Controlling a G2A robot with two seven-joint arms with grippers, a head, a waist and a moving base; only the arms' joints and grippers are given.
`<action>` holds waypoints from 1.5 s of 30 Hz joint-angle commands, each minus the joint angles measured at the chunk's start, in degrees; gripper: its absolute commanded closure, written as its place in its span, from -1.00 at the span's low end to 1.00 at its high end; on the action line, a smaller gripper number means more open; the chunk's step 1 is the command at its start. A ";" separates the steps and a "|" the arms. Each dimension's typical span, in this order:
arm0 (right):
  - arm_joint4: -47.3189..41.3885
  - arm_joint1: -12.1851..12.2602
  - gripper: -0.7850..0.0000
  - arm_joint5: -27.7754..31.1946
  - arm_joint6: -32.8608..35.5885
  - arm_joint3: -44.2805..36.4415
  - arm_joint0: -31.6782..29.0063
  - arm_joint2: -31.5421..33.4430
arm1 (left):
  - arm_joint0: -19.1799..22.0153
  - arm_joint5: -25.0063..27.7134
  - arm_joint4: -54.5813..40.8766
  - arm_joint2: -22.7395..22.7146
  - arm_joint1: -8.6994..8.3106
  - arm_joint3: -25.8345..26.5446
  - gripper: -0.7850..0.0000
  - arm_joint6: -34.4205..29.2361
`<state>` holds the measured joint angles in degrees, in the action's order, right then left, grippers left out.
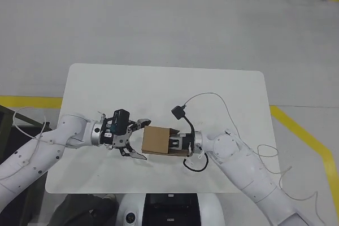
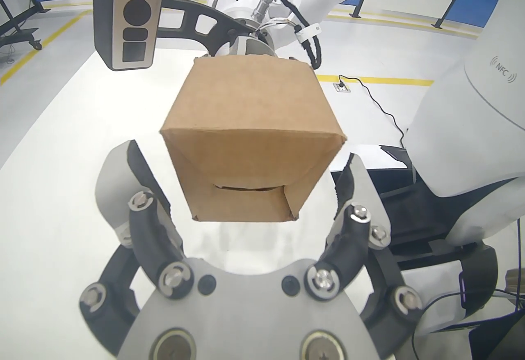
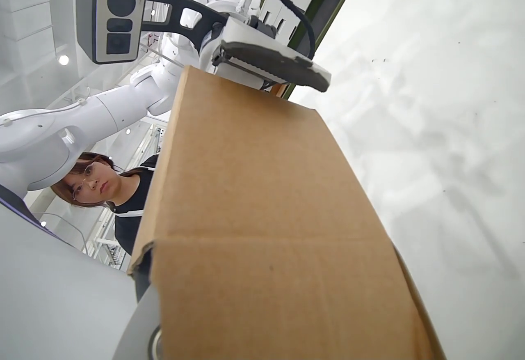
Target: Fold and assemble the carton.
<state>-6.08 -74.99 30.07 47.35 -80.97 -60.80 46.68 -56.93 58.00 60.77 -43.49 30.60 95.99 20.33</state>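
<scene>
Cardboard carton point(image 1: 157, 140) hangs over roughly the middle of the table, clamped by our right gripper point(image 1: 178, 144); our left gripper point(image 1: 141, 139) is spread wide, and we should press the tucked end squarely.

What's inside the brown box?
The box end facing the open left gripper is folded shut, hiding the inside. At its other end the right gripper grips the edge, partly inside. Anything deeper is covered by cardboard.
</scene>
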 commanded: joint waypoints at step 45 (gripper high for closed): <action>1.94 0.90 0.10 -3.76 0.28 -1.83 0.05 2.49 | -1.64 0.00 1.79 -0.79 -0.89 -3.15 -0.07 7.03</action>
<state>-4.10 -74.16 26.37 47.60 -82.66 -60.67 48.96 -58.44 58.00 62.47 -44.13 29.81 92.93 26.97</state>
